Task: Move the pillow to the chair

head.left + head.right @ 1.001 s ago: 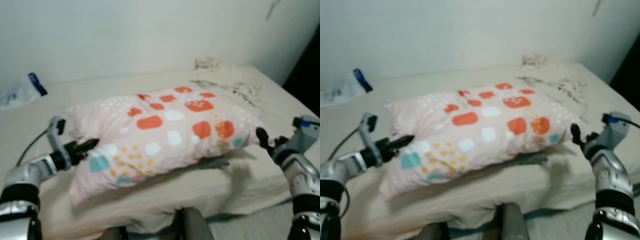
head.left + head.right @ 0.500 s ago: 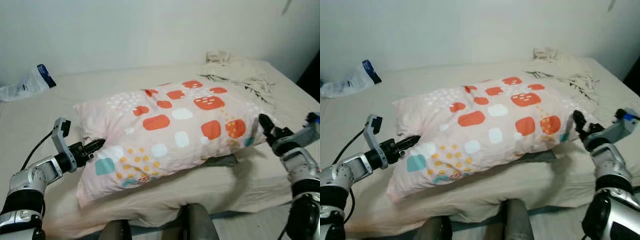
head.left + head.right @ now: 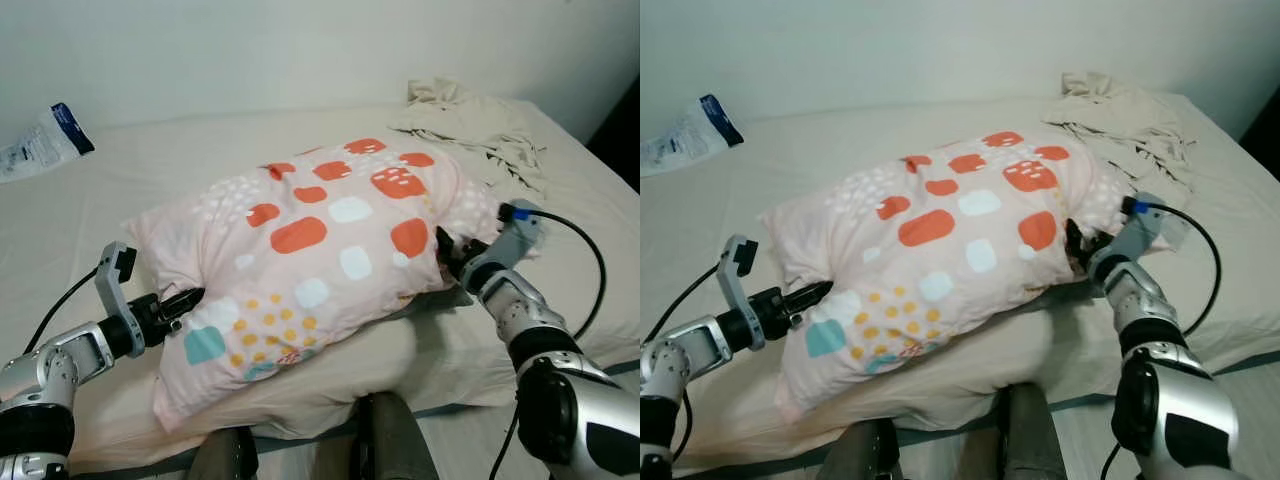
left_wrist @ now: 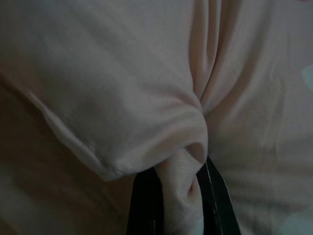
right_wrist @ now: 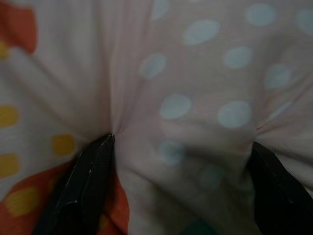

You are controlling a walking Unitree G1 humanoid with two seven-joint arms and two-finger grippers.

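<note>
Bed (image 3: 250, 150): one, covered in a beige sheet, reaching across the head views from side to side
Pillow (image 3: 320, 250): one, pink with red, white, teal and yellow patches, lying slantwise on the bed, its near edge close to the bed's front edge
Crumpled cloth (image 3: 470, 125): one beige heap at the far right of the bed, close to the pillow
Packet (image 3: 40, 145): one white and blue plastic pack at the far left of the bed by the wall
Grippers: two, one at each end of the pillow
Left gripper (image 4: 178, 196): at the middle of the pillow's left end; its two black fingers are pinched together on a fold of the pink cover
Right gripper (image 5: 171, 176): pressed into the pillow's right end; fingers (image 5: 88, 181) spread wide apart with dotted cover bulging between them
Cables: two black ones, one looping from each wrist
</note>
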